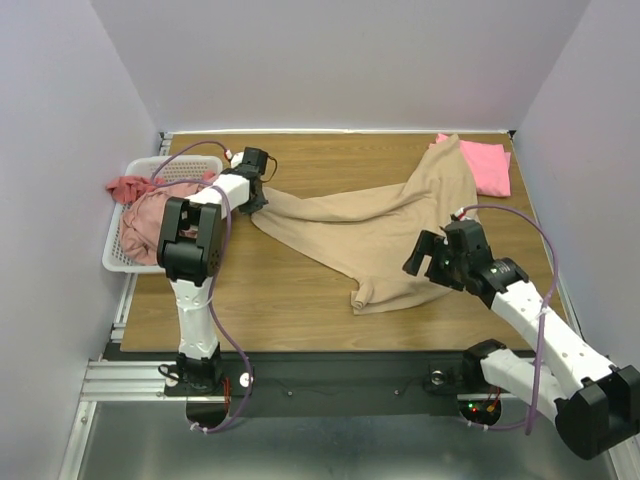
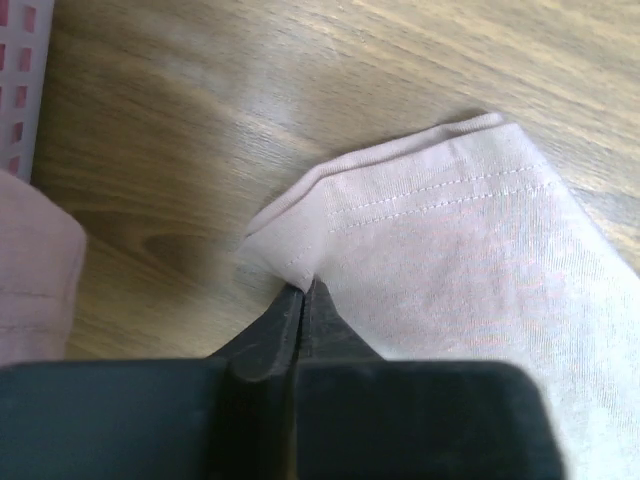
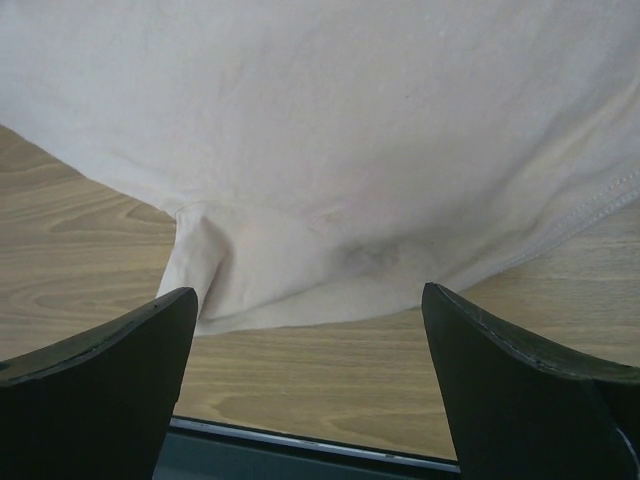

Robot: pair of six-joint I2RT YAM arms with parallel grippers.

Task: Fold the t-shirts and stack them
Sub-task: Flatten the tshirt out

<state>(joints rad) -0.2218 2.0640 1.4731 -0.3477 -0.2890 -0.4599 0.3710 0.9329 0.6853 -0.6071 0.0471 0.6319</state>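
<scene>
Fingers first: my left fingers (image 2: 302,305) are pinched shut on a hemmed corner of the tan t-shirt (image 1: 370,225), at its left end. My right fingers (image 1: 420,260) stand wide apart with nothing in them, hovering just above that shirt's near edge.

Under the tan t-shirt is the wooden desk (image 1: 300,300). The shirt itself lies rumpled and slantwise, not yet flat. Left of it sits a white mesh basket (image 1: 115,250) holding a dusty-pink t-shirt (image 1: 140,230), with a salmon-red one (image 1: 125,187) draped over the rim. Behind the tan shirt's far right end, partly under it, lies the bright pink t-shirt (image 1: 485,165).

I judge this to be the spreading-out step, before any fold. Next I would need the right fingers to come down and close on the near hem, so both arms can draw the cloth flat.

No brand, label or writing shows; only a double row of hem stitching (image 2: 440,195).
</scene>
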